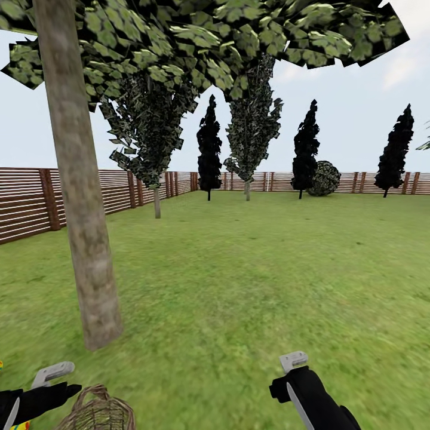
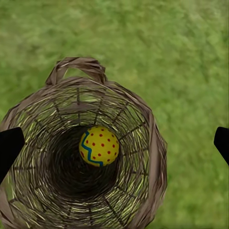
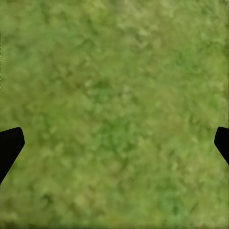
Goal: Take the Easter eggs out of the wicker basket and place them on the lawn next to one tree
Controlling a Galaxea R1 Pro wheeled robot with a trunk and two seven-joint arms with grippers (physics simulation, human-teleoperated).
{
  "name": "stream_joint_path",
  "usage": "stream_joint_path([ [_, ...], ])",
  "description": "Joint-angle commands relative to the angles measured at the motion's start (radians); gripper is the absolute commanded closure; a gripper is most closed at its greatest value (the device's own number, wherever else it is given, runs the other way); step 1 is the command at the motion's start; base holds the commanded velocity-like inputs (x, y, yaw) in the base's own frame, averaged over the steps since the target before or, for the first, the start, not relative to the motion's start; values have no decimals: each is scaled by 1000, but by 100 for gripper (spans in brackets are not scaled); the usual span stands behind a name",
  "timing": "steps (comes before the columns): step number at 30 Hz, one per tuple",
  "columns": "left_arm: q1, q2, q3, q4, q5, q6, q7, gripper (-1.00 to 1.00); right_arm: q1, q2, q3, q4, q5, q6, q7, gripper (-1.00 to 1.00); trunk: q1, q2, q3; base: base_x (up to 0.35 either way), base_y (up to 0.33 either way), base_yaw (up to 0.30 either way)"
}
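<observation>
one egg in the basket, both hands spread wide

one easter egg [image 2: 98, 146] lies at the bottom of the wicker basket [image 2: 152, 143], seen from straight above in the left wrist view: yellow, with red dots and a blue zigzag band. i count no second egg inside the weave. a small patch of yellow with red and blue shows at the lower left edge of the head view, beside the left arm, too cropped to tell what it is.

the left hand [image 2: 114, 143] hangs over the basket mouth with its two fingers [image 2: 9, 145] set far apart, one at each side of the picture; they hold nothing and touch neither the egg nor the rim. the right hand [image 3: 114, 145] is spread just as wide over bare lawn [image 3: 114, 95], also holding nothing.

in the head view the basket [image 1: 98, 412] stands on the lawn [image 1: 269, 269] at the lower edge, its one small loop handle up at the rim, just beside the left hand [image 1: 51, 382]. the right hand [image 1: 295, 370] is well apart from it, to the right.

one tree [image 1: 80, 197] with a pale, bare trunk rises near the basket, leaning a little, its light green canopy across the top. two more leafy trees stand further back by the fence [image 1: 36, 200]. three dark cone-shaped trees [image 1: 209, 146] line the far side, with one round bush [image 1: 325, 178] among them.
</observation>
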Motion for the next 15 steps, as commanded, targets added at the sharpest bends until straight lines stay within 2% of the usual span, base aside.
stream_joint_path([
  [1,-1,-1,3,-1,-11,3,-10,-100,-1,-1,4,-1,0,5,-4,-100,0,-1,-1,0,0,0],
  [15,-1,3,8,-3,-11,24,-10,-100,-1,0,2,-1,0,5,-4,-100,0,-1,-1,0,0,0],
])
